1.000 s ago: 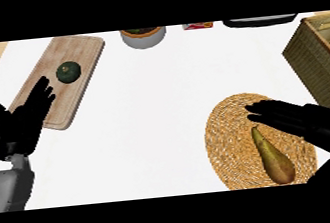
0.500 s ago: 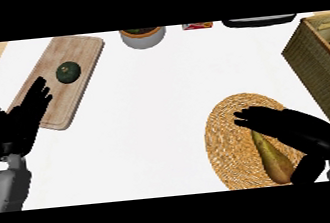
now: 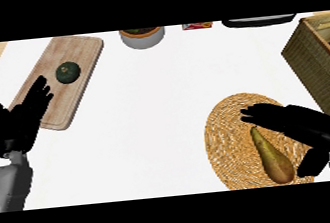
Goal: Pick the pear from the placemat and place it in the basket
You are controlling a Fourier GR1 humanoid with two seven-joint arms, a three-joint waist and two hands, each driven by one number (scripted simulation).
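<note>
We judge the task barely begun: the pear (image 3: 270,157) lies on the round woven placemat (image 3: 227,142) at lower right of the frame, not lifted, and the basket (image 3: 320,63) at the right edge holds nothing we can see. Grasp, lift, carry and drop are all left. The right hand (image 3: 297,123) sits over the placemat just right of and above the pear, fingers spread and reaching left across the pear's narrow top end, thumb down near its fat end; nothing is curled round the fruit, contact unclear. The left hand (image 3: 19,122) rests at the left edge, fingers straight and apart, overlapping the cutting board (image 3: 75,67) that carries a dark green fruit (image 3: 67,72).
</note>
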